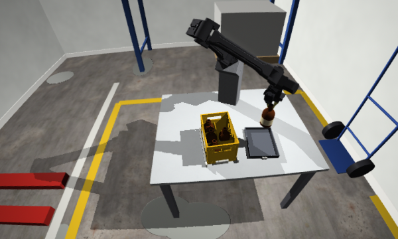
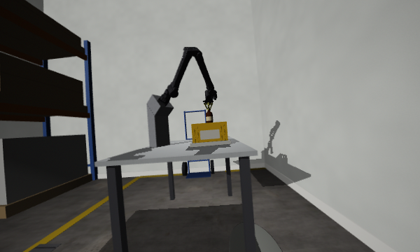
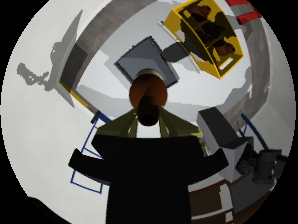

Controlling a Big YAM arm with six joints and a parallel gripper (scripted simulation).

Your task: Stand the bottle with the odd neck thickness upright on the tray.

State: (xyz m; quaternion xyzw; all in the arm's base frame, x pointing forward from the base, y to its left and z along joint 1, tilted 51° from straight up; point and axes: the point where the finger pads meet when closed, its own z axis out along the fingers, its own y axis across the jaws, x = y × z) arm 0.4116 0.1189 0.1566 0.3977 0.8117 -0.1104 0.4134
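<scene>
My gripper is shut on the neck of a brown bottle with a pale label. The bottle hangs roughly upright in the air, by the back edge of the dark tray in the top view. Its base is hidden behind the crate in the exterior view. The tray holds nothing. The yellow crate stands left of the tray in the top view, with several brown bottles inside. Neck differences are too small to tell.
The crate and tray stand close together on the white table. The arm's grey pedestal rises at the table's back edge. A blue hand truck stands on the floor to the right in the top view.
</scene>
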